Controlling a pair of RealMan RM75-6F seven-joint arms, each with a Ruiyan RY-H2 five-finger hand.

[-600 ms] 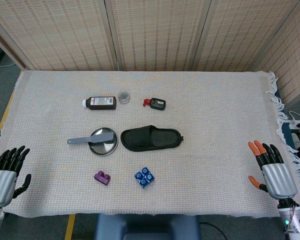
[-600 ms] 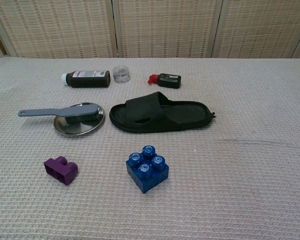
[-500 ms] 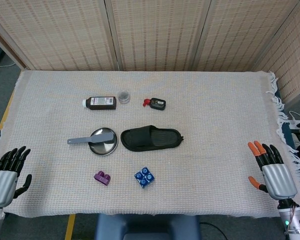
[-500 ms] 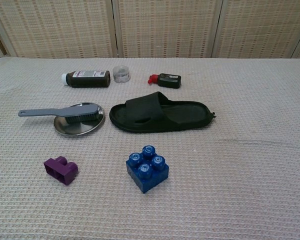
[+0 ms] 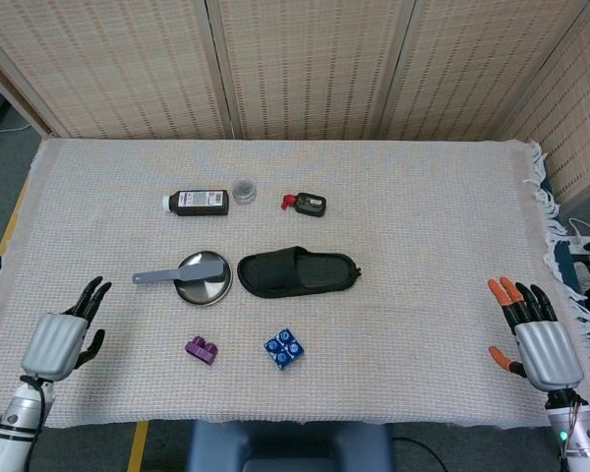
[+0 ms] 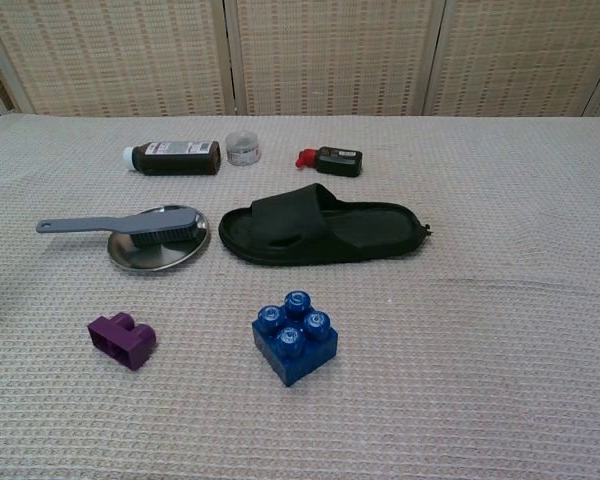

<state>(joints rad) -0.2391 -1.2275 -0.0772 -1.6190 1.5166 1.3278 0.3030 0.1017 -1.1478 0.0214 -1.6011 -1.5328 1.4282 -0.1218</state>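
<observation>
My left hand (image 5: 61,336) hovers over the table's front left, fingers spread, holding nothing; the purple brick (image 5: 202,349) (image 6: 122,339) lies to its right, the grey brush's handle nearer. My right hand (image 5: 535,334) is at the table's front right edge, fingers apart and empty, far from everything. A blue brick (image 5: 284,348) (image 6: 294,336) lies near the front middle. Behind it lies a black slipper (image 5: 298,271) (image 6: 320,225). A grey brush (image 5: 180,270) (image 6: 130,225) rests across a steel plate (image 5: 205,290) (image 6: 156,255). The chest view shows neither hand.
At the back lie a dark bottle (image 5: 198,203) (image 6: 173,157) on its side, a small clear jar (image 5: 243,189) (image 6: 243,150) and a black item with a red tip (image 5: 306,204) (image 6: 333,160). A woven cloth (image 5: 423,226) covers the table; wicker screens stand behind.
My left hand has moved right and forward from the table's left corner onto the cloth. The right hand and all objects have stayed put.
</observation>
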